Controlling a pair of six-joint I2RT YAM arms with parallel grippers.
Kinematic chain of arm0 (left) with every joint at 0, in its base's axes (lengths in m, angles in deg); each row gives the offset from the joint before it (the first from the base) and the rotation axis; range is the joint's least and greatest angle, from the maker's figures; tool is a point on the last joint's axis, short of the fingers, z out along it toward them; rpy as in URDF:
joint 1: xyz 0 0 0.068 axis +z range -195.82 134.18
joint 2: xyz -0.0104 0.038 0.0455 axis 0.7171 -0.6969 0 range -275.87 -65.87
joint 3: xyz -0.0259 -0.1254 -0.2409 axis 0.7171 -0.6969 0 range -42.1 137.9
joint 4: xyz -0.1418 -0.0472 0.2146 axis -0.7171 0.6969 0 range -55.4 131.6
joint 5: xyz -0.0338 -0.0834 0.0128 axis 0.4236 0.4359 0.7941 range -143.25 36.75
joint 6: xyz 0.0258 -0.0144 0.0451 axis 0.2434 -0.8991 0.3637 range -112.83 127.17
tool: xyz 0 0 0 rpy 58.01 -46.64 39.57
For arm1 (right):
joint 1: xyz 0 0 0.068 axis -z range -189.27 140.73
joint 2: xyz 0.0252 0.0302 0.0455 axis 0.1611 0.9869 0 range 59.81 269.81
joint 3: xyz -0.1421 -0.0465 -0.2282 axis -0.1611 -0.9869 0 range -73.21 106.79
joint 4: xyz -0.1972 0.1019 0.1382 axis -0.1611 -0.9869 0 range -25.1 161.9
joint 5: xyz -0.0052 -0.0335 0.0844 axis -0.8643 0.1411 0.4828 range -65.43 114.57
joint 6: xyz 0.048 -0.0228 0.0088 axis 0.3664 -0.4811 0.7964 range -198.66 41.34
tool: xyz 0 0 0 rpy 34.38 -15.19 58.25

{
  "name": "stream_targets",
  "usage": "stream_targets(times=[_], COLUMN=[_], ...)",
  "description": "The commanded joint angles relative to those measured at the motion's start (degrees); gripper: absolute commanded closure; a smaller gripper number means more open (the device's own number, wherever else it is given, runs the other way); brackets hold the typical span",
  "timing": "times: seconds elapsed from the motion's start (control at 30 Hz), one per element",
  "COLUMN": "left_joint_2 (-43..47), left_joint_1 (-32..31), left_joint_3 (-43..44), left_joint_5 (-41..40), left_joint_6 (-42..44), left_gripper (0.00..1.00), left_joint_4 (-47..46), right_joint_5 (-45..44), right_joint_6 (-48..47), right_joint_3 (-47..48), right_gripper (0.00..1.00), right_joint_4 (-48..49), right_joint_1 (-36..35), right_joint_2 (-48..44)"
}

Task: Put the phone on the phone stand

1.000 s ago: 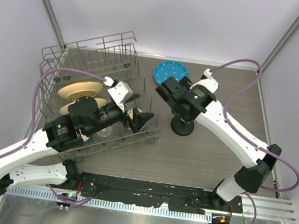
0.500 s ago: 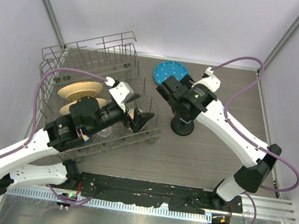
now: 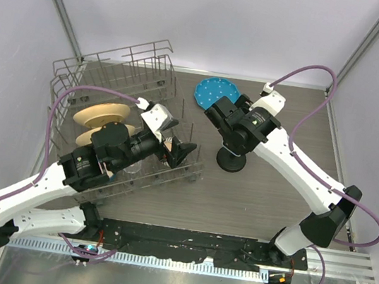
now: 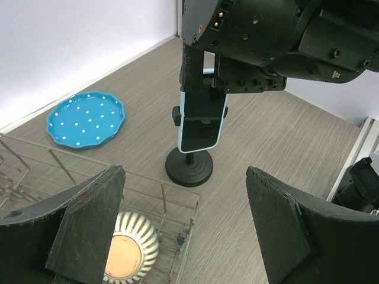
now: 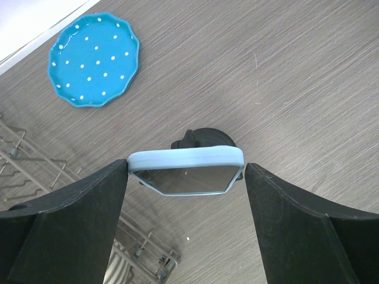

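Note:
My right gripper [image 5: 186, 168] is shut on the phone [image 5: 185, 173], a black-screened slab with a light blue edge, held upright by its two long sides. In the left wrist view the phone [image 4: 203, 121] hangs from the right gripper just in front of the phone stand's post, its lower end above the round black base [image 4: 189, 167]. From the right wrist, the stand [image 5: 204, 137] shows just behind the phone's top edge. In the top view the right gripper [image 3: 221, 118] is over the stand [image 3: 231, 160]. My left gripper [image 4: 183, 195] is open and empty over the rack's edge.
A wire dish rack [image 3: 117, 77] fills the left side, holding cream plates [image 3: 100, 118] and a striped bowl [image 4: 131, 251]. A blue dotted plate [image 3: 216, 92] lies at the back, also in the left wrist view [image 4: 86, 118]. The left gripper [image 3: 177, 151] sits close to the stand.
The right arm has shifted slightly back and to the right with the phone in it. The left arm has barely moved.

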Motion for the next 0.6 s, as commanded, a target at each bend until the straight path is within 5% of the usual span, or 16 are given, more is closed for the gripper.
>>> stream_targets(times=[0.0, 0.57], left_joint_2=[0.1, 0.0], left_joint_1=[-0.2, -0.2], left_joint_3=[0.0, 0.2], left_joint_5=[-0.4, -0.4], left_joint_6=[1.0, 1.0], left_gripper=[0.13, 0.13], left_joint_4=[-0.8, -0.8], right_joint_5=[-4.1, -1.9], right_joint_6=[-3.0, -6.9], right_joint_3=[-2.5, -8.3], right_gripper=[0.15, 0.14], right_joint_4=[-3.9, 6.1], right_joint_1=[1.1, 1.9], right_joint_2=[-1.5, -3.3])
